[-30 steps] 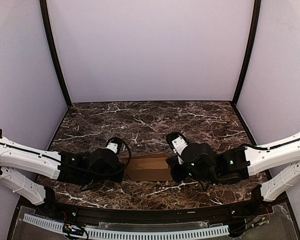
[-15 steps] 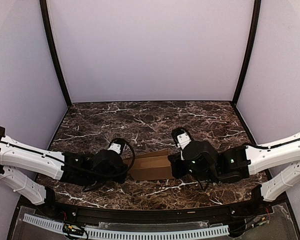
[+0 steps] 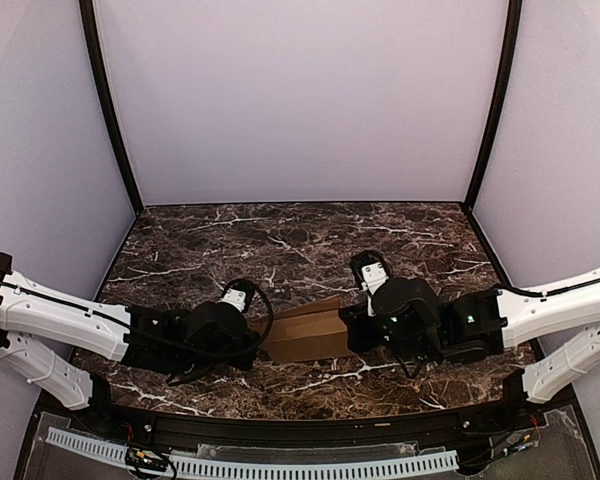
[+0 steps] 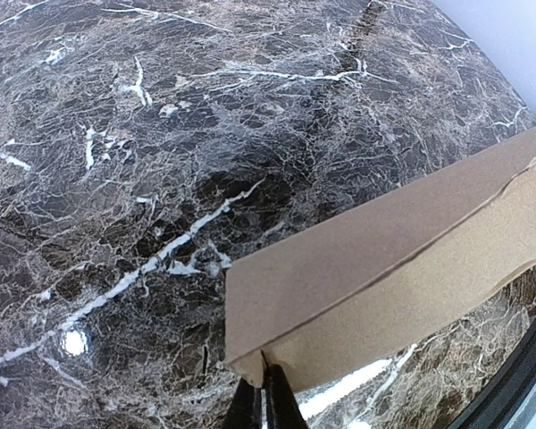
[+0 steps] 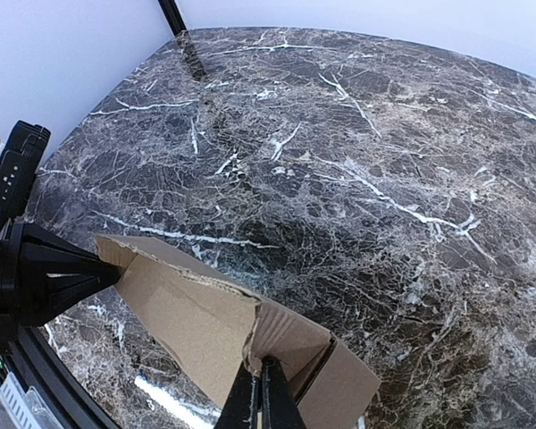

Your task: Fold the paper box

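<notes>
Brown cardboard: the paper box (image 3: pixel 302 336) sits near the front edge of the dark marble table (image 3: pixel 280 240), stretched between the two arms.
Shape of it: partly folded, and a long crease runs along its length in the left wrist view.
Left gripper (image 3: pixel 257 341): at the box's left end, fingers (image 4: pixel 277 404) pinched tight on the lower corner of the cardboard.
Right gripper (image 5: pixel 261 386): at the box's right end, jaws narrowed right down, nipping the ragged edge of a folded-over flap.
Contact with the marble: resting or lifted just clear, I can't tell from here.
</notes>
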`<move>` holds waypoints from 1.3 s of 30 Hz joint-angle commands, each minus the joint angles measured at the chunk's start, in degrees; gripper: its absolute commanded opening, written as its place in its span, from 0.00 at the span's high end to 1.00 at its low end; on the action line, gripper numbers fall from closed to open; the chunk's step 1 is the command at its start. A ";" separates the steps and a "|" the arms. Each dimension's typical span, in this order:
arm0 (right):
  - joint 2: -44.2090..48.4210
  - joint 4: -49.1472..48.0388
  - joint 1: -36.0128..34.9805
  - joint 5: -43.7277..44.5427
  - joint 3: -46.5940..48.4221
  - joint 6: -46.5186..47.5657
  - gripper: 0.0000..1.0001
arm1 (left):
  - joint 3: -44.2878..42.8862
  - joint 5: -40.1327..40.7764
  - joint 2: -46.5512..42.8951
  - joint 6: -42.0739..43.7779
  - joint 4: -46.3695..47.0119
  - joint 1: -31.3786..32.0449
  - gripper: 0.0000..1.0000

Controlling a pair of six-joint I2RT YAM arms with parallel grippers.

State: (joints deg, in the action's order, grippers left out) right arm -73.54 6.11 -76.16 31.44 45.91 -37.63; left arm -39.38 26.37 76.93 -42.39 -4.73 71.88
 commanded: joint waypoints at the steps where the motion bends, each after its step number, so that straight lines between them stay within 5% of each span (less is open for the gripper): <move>1: 2.26 1.44 -0.08 -2.76 -2.66 -0.61 1.00 | -0.78 -3.37 0.69 1.15 -1.16 0.90 0.99; 11: 7.92 7.29 -0.08 -2.53 -7.79 -3.95 1.00 | -1.52 -2.92 1.21 1.17 -1.68 0.90 0.99; 26: 6.84 -2.48 -0.32 -1.73 -9.36 -8.71 1.00 | -2.19 -3.66 2.49 1.18 -1.69 0.90 0.99; 39: 5.74 0.42 -1.04 -1.16 -10.82 -8.46 1.00 | -2.02 -3.59 2.45 1.20 -1.64 0.90 0.99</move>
State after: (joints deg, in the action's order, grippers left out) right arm -66.92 6.31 -76.25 30.17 36.71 -44.99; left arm -41.21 24.25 78.48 -41.58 -3.46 72.34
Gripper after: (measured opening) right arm 0.005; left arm 0.014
